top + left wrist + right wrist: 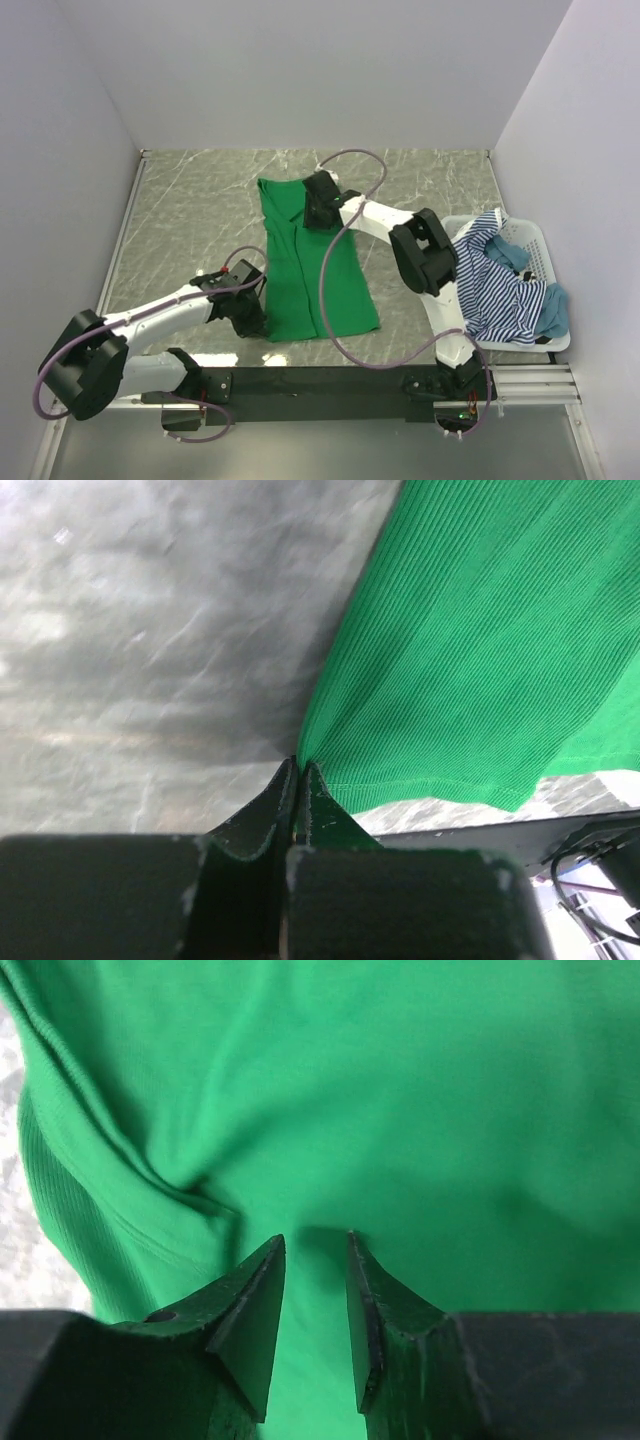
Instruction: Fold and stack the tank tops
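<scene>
Left pincer (298, 772) is clamped on the near left corner of the green tank top (480, 660), which lies lengthwise on the middle of the counter (190, 210). Right pincer (315, 1250) hovers over its far end, jaws narrowly apart, gripping nothing. A clean fold probably needs the left one to let go next, then both arms moved to the top's right side.

arms (160, 312): white links, black joints | cables (325, 270): mauve loops (one per arm) | tool fingers (245, 1310): black, scuffed
</scene>
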